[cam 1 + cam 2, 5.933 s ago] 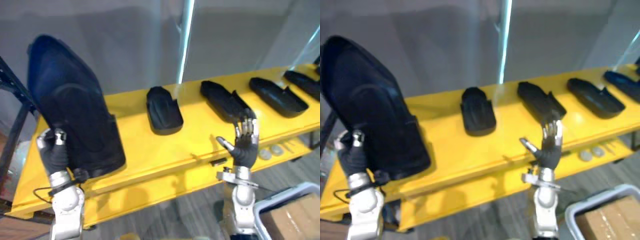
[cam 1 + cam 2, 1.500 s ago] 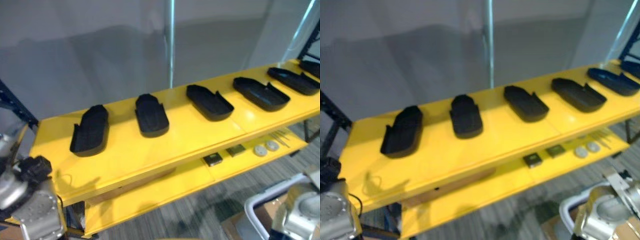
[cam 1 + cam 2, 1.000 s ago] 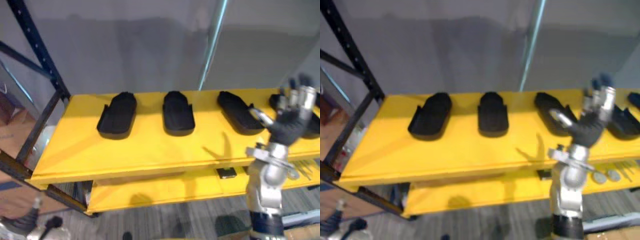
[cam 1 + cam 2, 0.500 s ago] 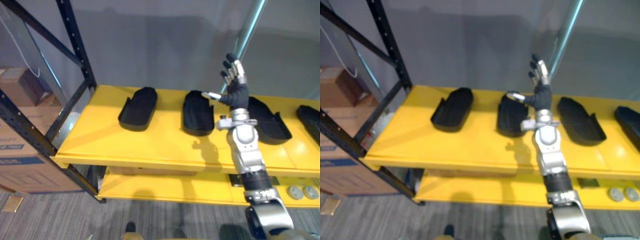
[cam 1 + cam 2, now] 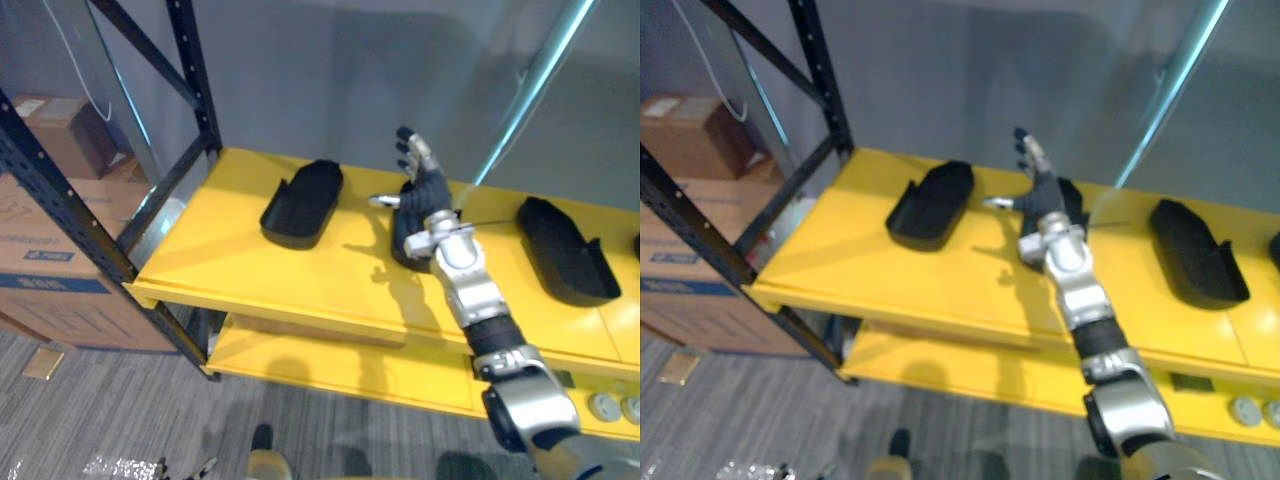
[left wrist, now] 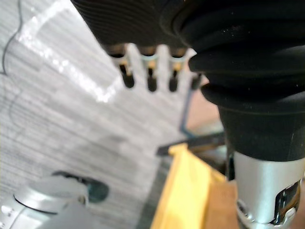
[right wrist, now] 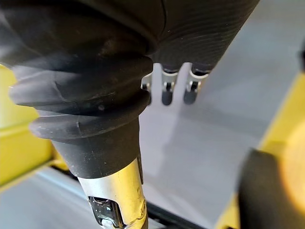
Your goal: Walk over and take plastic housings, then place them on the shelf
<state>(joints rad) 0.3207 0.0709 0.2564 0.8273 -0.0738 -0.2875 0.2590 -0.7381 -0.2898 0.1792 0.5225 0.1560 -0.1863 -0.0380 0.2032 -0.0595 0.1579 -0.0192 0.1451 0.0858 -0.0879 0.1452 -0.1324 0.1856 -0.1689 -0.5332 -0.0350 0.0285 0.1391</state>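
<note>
Right hand: your right hand (image 5: pixel 422 192) is raised over the shelf (image 5: pixel 230 255), fingers straight and fanned apart, thumb stuck out toward your left. It grips nothing.
Left hand: your left hand (image 6: pixel 148 78) points down at the floor (image 6: pixel 57 109) near the shelf's corner, fingers loose and apart, with nothing between them.
Where the housings are: three black plastic housings sit in a row along the shelf, well apart from each other. Neither hand carries one.
Left housing: the left housing (image 5: pixel 302 203) lies nearest the black rack post (image 5: pixel 195 75), with bare yellow all around it.
Middle housing: the middle housing (image 5: pixel 1076 205) is partly hidden by your right hand and wrist. It lies just behind and below the palm, toward the back wall.
Right housing: the right housing (image 5: pixel 565 250) lies out to your right, clear of the arm.
Long axis: each housing you can see whole runs roughly from the shelf's front edge to the back wall, slightly slanted. The middle one is too covered to judge.
Nearer hand: the right, by far. It is above the shelf, while the left is down at floor level.
Contact: you cannot tell whether the right palm touches the middle housing or only passes in front of it.
Stage, as a judgement: these three look placed. With both hands free, you are between loads.
Watch: draw the right arm back without clipping the middle housing.
Surroundings: cardboard boxes (image 5: pixel 40 250) stand beyond the rack on your left.
</note>
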